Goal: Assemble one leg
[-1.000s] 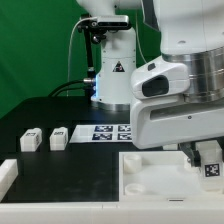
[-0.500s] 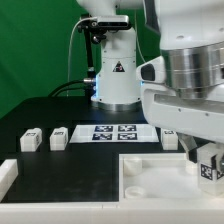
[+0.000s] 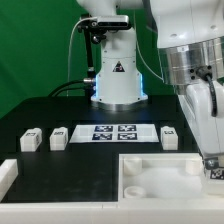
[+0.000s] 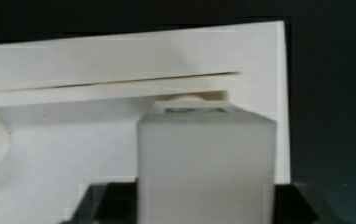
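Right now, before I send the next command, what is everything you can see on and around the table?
loose legs: 3, white, two at the exterior view's left, one at the marker board's other end
held leg: 1, white, in the gripper over the tray-like part
tray-like part: 1, white, exterior view's right
marker board: 1, white, black tags, centre
bar: 1, white, exterior view's left
table: 1, black
arm: 1, white, base behind the marker board
gripper: 1, shut on the held leg
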`<state>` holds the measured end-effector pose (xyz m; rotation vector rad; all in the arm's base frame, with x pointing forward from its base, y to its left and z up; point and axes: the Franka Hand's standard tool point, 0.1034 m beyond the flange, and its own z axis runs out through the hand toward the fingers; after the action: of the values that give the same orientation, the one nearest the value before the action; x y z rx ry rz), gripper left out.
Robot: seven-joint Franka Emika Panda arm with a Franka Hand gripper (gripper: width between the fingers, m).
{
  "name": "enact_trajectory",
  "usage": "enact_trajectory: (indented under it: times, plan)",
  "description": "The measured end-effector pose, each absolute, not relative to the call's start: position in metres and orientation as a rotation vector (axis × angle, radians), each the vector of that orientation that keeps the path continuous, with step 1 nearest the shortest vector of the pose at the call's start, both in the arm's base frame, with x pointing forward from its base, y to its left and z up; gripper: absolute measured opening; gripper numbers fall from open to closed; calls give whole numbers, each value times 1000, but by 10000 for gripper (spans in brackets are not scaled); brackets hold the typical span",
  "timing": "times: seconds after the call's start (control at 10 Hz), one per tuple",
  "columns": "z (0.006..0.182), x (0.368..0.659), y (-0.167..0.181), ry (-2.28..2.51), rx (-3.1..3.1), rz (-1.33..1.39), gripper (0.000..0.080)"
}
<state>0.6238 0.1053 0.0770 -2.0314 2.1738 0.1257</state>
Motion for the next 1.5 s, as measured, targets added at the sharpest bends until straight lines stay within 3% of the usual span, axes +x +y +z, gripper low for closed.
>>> enact_trajectory:
  times: [0.1, 0.2, 0.3, 0.4, 0.8, 1.0, 1.2, 1.5]
  plan:
    - [77, 624, 106, 2075, -2131, 113, 523]
    - [76, 623, 108, 1834, -2341, 95, 523]
    - [76, 625, 108, 1577, -2521, 86, 610]
    - [76, 624, 109, 1439, -2601, 80, 641]
    - [75, 624, 108, 912, -2824, 29, 649]
    - [79, 627, 108, 300, -2996, -14, 649]
    - [78, 629, 109, 297, -2993, -28, 649]
    - [78, 628, 109, 501, -2962, -13, 292]
